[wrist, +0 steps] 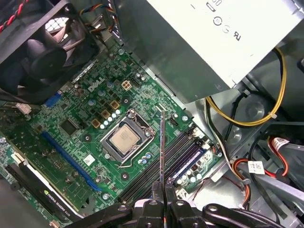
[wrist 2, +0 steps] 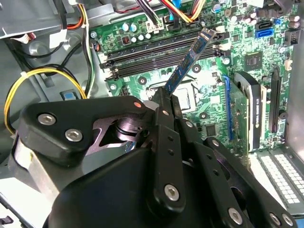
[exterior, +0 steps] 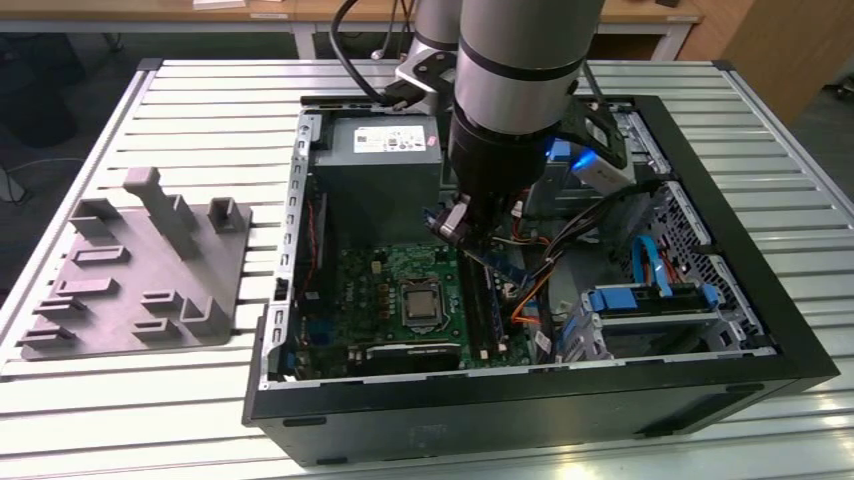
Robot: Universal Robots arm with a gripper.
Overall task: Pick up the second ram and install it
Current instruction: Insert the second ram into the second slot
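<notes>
- Inside the open computer case [exterior: 534,392] on the slatted surface [exterior: 160,400], the arm reaches down from the exterior view's top, its thick grey forearm nearly upright and its wrist turned down toward the board.
- The end effector [exterior: 458,228] hangs above the green motherboard [exterior: 387,290], toward its edge on the exterior view's right, just to the right of the grey power supply [exterior: 380,150].
- In the second wrist view the 2 black fingers [wrist 2: 164,118] of the end effector [wrist 2: 167,95] are pressed together on 1 end of the second ram [wrist 2: 190,59], pinching it by its flat faces.
- The second ram [exterior: 497,265] slants down and away from the fingers, tilted rather than level, with its free end over the long dark memory slots [wrist 2: 156,52].
- In the first wrist view the second ram [wrist: 162,147] shows edge-on as a thin line running from the fingertips across the memory slots [wrist: 183,152] toward the corner of the processor socket [wrist: 126,140].
- Whether its free end touches a slot cannot be told.
- A grey moulded fixture [exterior: 134,270] lies on the surface beside the case, on the exterior view's left, well apart from the arm.
</notes>
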